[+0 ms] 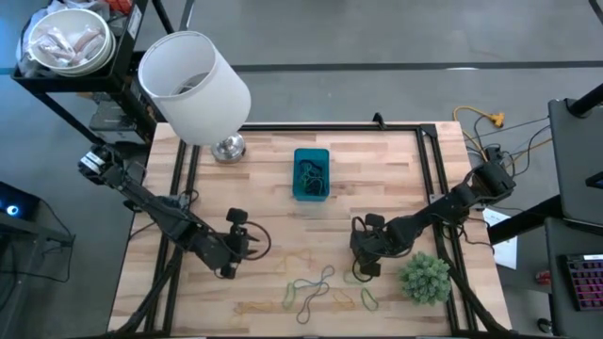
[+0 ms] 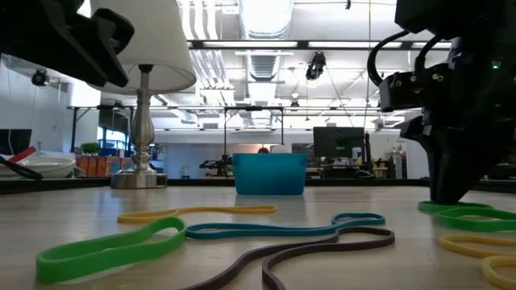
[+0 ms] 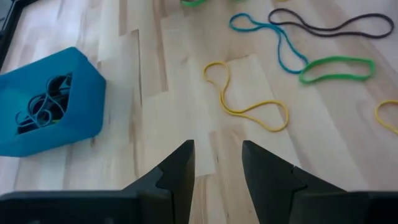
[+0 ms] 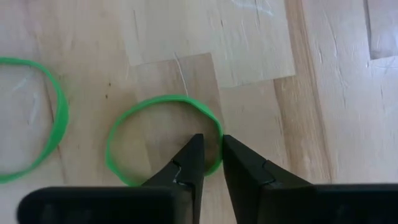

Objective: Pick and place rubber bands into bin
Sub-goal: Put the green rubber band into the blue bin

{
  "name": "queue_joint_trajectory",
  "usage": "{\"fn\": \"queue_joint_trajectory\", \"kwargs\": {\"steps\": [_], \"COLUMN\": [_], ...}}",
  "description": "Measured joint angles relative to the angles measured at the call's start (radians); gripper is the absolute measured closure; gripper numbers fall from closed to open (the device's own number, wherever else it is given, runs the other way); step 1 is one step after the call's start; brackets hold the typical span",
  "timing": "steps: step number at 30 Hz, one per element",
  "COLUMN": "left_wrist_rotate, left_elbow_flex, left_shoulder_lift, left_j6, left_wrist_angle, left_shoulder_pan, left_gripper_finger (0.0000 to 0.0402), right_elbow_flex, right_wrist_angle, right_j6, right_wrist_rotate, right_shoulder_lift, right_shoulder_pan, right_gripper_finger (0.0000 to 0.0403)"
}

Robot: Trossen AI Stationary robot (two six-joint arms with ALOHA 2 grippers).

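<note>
Pale wooden tabletop (image 1: 283,217) carries a blue bin (image 1: 311,175) at its middle with several dark and teal rubber bands (image 3: 43,107) already inside; many more lie loose near the front edge, so most of the work is left; the right hand (image 4: 208,146) is down with narrowly parted fingers straddling the rim of a green band (image 4: 124,127), not yet clamped; the left hand (image 3: 217,158) hovers open and empty beside a yellow band (image 3: 245,109)
</note>
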State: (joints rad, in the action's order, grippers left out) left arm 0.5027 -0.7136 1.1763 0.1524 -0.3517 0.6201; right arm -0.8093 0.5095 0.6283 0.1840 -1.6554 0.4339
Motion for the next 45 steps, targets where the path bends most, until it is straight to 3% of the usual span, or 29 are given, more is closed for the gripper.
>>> {"fn": "queue_joint_trajectory", "kwargs": {"steps": [4,11,20,29,32,40,45], "left_wrist_rotate": [0.0,0.0,-0.014,-0.015,-0.015,-0.014,-0.014], "left_elbow_flex": [0.0,0.0,0.0,0.0,0.0,0.0,0.0], "left_shoulder_lift": [0.0,0.0,0.002,0.046,0.067,0.11,0.127], "left_j6": [0.001,0.039,0.129,0.183,0.184,0.183,0.182], "left_wrist_angle": [0.003,0.003,-0.003,0.001,0.006,0.039,0.078], "left_shoulder_pan": [0.015,0.049,0.11,0.128,0.128,0.127,0.127], "left_gripper_finger": [0.0283,0.0283,0.0283,0.0283,0.0283,0.0283,0.0283], "right_elbow_flex": [0.001,-0.012,-0.087,-0.197,-0.241,-0.331,-0.341], "right_wrist_angle": [-0.009,-0.017,-0.026,-0.027,-0.028,-0.031,-0.096], "right_j6": [-0.025,-0.072,-0.249,-0.488,-0.552,-0.667,-0.74], "right_wrist_rotate": [-0.006,0.031,0.273,0.621,0.688,0.68,0.545], "right_shoulder_lift": [0.0,-0.005,-0.007,-0.006,-0.006,-0.004,-0.004], "right_shoulder_pan": [0.0,0.003,0.014,-0.011,-0.051,-0.234,-0.375], "right_gripper_finger": [0.0389,0.0395,0.0395,0.0395,0.0395,0.0395,0.0395]}}
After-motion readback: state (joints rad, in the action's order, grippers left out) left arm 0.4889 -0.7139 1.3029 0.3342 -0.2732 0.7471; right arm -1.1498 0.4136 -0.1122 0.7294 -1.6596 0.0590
